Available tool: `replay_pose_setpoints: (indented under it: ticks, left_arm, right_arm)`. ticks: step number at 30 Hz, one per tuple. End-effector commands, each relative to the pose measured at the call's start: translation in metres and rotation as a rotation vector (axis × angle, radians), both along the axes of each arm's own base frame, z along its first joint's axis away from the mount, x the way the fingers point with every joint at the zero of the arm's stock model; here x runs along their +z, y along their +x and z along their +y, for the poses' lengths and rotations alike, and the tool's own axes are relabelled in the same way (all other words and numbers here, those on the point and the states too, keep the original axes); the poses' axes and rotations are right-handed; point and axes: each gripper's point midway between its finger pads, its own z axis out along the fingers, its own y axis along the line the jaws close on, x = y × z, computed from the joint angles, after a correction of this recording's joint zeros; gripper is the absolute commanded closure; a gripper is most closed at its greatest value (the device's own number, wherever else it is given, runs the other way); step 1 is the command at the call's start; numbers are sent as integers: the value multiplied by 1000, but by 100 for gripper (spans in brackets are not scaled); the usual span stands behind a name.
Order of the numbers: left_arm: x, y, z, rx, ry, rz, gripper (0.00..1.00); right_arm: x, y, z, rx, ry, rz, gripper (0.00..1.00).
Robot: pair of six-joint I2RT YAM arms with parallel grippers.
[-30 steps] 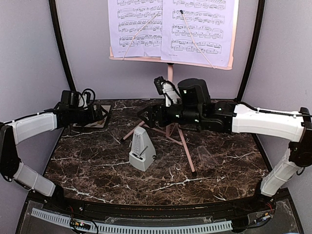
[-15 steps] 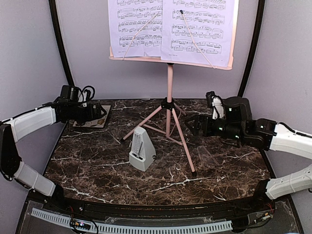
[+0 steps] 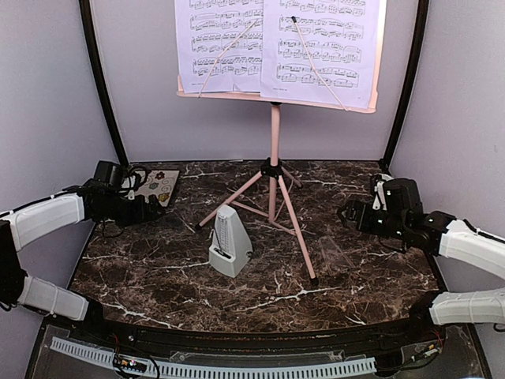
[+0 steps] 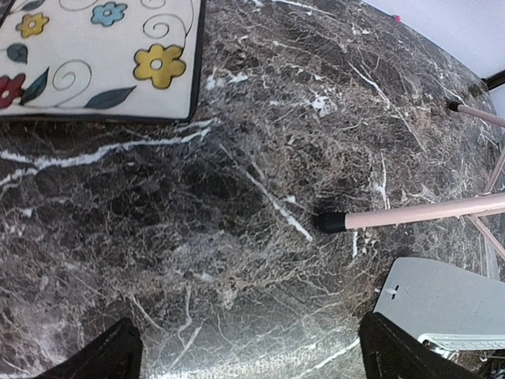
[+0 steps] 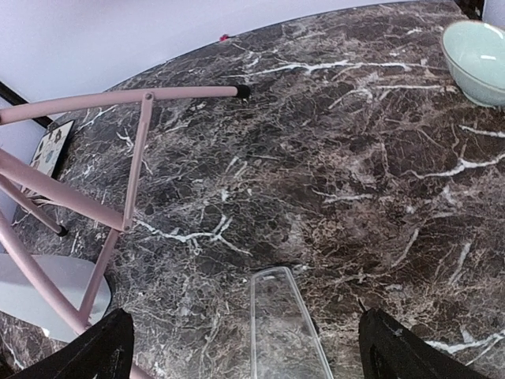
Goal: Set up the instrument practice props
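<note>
Jaws on both arms are spread wide, released, gripping nothing. Pink music stand (image 3: 273,170) rises at the far middle of the surface (image 3: 158,268), white pages (image 3: 276,47) on its plate; grey metronome (image 3: 229,241) sits near its left leg, clear cover (image 3: 335,254) lies right

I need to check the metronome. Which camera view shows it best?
The top external view: the metronome stands there whole. The left wrist view catches only one grey corner; the right wrist view only a pale part behind the stand legs.
</note>
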Motion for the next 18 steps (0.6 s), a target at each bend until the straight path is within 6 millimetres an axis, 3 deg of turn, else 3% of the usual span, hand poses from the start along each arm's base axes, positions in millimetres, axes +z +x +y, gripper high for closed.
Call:
replay_pose_setpoints:
  ticks: [1, 9, 18]
  left_arm:
    - [-11, -14, 9, 96, -38, 38, 1]
    - [-39, -26, 14, 139, -31, 127, 1]
    - [-42, -26, 13, 140, -36, 131, 1]
  right_arm:
    - [-8, 2, -6, -29, 65, 0, 0]
    - [-31, -2, -11, -50, 73, 30, 0]
    - [-35, -7, -11, -50, 101, 31, 0]
